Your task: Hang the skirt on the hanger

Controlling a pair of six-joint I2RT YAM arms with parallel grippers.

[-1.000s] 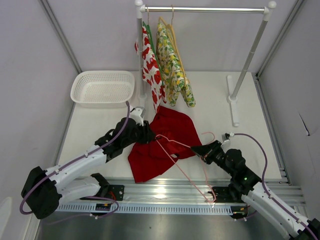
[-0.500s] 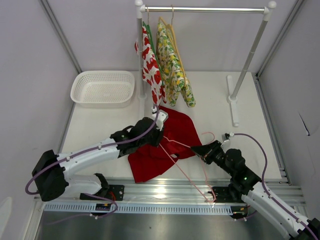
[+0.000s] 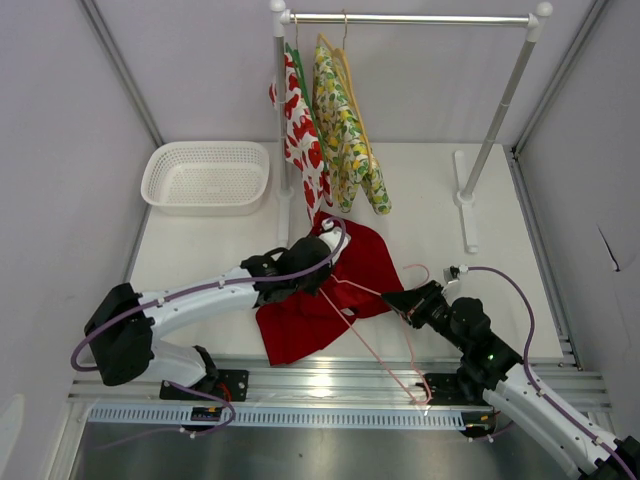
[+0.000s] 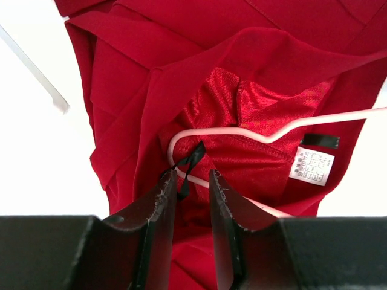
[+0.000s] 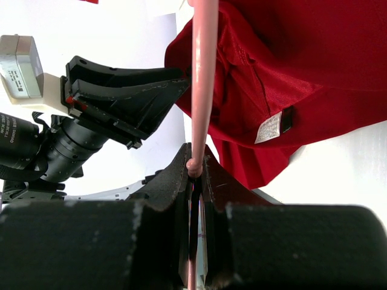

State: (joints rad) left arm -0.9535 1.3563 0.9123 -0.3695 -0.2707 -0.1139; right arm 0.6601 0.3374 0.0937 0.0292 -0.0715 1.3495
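Skirt [image 3: 355,255] lies on surface [image 3: 200,240], hanger [image 5: 204,72] end inside its waist. I read L pincer [image 4: 192,181] as slightly parted over waistband; R pincer [image 5: 195,158] clamps hanger wire.

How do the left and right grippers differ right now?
The left gripper is open, jaws apart over the plain red cloth skirt; the right gripper is shut on the thin pink wire hanger. Left is above the cloth, right beside its edge. Both face the skirt.

We see a white basket [image 3: 205,178] on the table [image 3: 420,190] beside a rail [image 3: 410,18] holding a fruit-print garment [image 3: 298,125] and a yellow-green garment [image 3: 340,130].
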